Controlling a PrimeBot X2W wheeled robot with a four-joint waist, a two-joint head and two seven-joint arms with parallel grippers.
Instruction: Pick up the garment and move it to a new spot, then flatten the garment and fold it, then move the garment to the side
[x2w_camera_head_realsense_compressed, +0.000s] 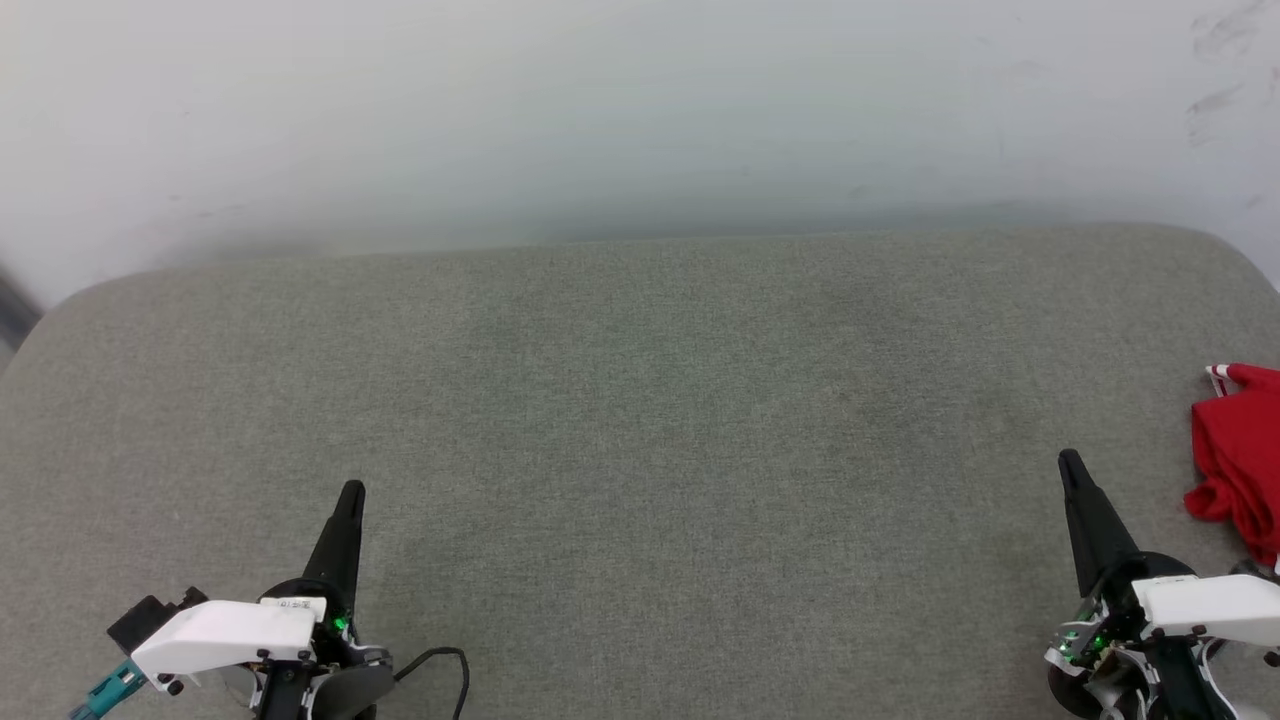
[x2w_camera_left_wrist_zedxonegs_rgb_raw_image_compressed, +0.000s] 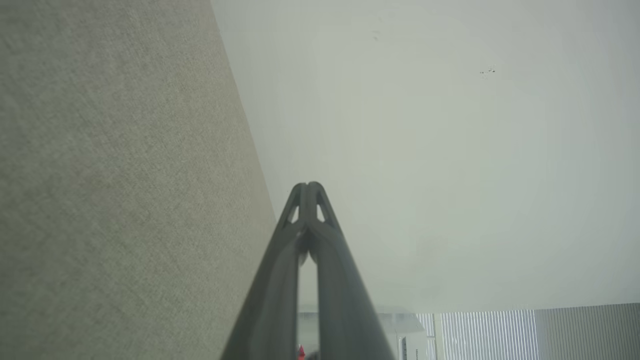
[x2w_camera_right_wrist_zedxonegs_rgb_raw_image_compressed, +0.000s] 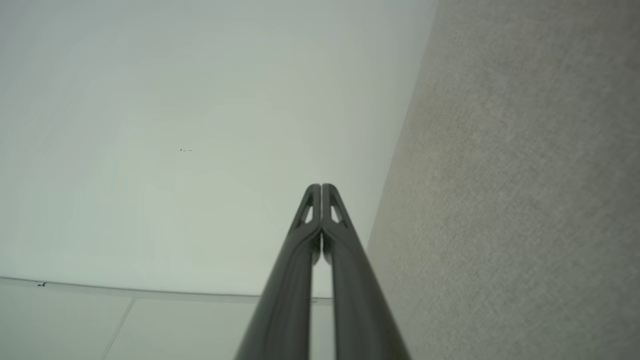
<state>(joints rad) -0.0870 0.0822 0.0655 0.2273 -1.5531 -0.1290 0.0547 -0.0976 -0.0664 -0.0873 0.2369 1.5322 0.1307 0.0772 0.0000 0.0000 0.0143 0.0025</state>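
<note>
The garment (x2w_camera_head_realsense_compressed: 1240, 460) lies crumpled at the far right edge of the head view, red cloth with a bit of white-and-red striped trim at its top, partly cut off by the frame. My right gripper (x2w_camera_head_realsense_compressed: 1070, 462) is shut and empty, its tip a short way left of the cloth and not touching it. In the right wrist view the right gripper (x2w_camera_right_wrist_zedxonegs_rgb_raw_image_compressed: 321, 187) has its two fingertips pressed together. My left gripper (x2w_camera_head_realsense_compressed: 352, 490) stands at the lower left, also shut on nothing. The left gripper (x2w_camera_left_wrist_zedxonegs_rgb_raw_image_compressed: 308, 185) shows closed tips in the left wrist view.
A grey-green fabric table (x2w_camera_head_realsense_compressed: 640, 420) with rounded far corners spans the head view. A pale wall (x2w_camera_head_realsense_compressed: 640, 110) rises behind its far edge. A dark cable (x2w_camera_head_realsense_compressed: 440, 662) loops by my left wrist. Window blinds (x2w_camera_left_wrist_zedxonegs_rgb_raw_image_compressed: 525, 332) show low in the left wrist view.
</note>
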